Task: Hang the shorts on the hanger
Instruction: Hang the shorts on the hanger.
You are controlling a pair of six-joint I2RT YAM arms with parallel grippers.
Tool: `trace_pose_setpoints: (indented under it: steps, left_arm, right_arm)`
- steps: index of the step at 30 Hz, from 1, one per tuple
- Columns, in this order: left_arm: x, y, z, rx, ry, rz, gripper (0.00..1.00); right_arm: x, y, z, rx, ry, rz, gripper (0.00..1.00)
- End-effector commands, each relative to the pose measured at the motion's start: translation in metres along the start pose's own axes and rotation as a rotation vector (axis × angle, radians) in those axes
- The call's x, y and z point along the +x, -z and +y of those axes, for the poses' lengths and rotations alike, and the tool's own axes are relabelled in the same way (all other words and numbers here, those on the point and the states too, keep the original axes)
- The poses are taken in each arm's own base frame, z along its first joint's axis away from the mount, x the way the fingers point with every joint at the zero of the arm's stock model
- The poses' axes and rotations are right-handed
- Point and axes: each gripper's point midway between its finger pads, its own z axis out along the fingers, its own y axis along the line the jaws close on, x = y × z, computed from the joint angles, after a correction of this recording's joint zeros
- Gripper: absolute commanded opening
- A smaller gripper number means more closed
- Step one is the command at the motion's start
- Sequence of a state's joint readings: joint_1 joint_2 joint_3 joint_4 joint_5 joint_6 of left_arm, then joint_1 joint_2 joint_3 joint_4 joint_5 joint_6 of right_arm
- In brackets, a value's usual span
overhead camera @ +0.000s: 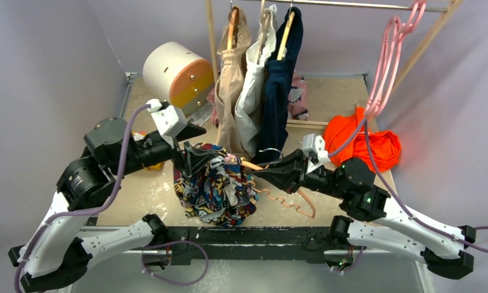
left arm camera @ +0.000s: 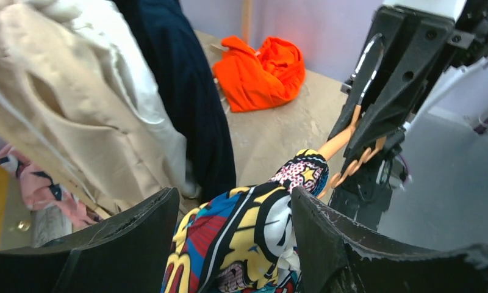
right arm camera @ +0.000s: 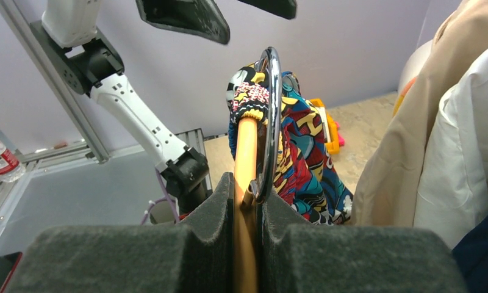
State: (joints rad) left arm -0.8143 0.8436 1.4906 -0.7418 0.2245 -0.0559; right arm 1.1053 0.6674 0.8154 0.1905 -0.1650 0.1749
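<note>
Left gripper (left arm camera: 233, 198): jaws are seen standing apart, both fingers above the shorts (overhead camera: 214, 186) and clear of them; no squeeze on the fabric can be made out.
Right gripper (right arm camera: 247, 183): jaws are clamped on the hanger (right arm camera: 246, 140), at the neck where the peach arm and silver hook meet.
Shorts, position: bunched over one arm of the hanger, between the two grippers, above the near part of the table (overhead camera: 150, 195). Whether the lowest folds touch the tabletop cannot be told.
Step, judged: the fabric is draped but crumpled toward one end; the task is judged only partly done, the other arm still bare.
Risk 1: the load is carried by one arm only. The hanger could be twisted in the clamp and the shorts slid off its tip.
Risk 2: fabric or drawstring could be snagged by a left finger on the way back in, and the shorts dragged off with it.
Risk 3: the navy garment (overhead camera: 278, 91) hangs just behind. It could be brushed if the hanger is swung back.
Needed, judged: a new grip on the shorts by the left gripper, to work them onto the rest of the hanger.
</note>
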Motion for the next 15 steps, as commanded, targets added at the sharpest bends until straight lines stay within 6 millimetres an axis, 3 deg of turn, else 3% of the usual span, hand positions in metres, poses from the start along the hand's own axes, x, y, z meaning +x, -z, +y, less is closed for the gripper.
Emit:
trace_pose_setpoints:
  steps: [1,15]
  left_arm:
    - [-0.015,0.001,-0.027,0.174,-0.13,-0.06,0.68]
    - [0.032,-0.015,-0.038,0.292,-0.134,0.068,0.64]
  right_arm:
    - [-0.053,0.002,0.017,-0.071,0.045,-0.141,0.0]
    - [-0.055,0.006,0.023,-0.095,0.059,-0.132,0.0]
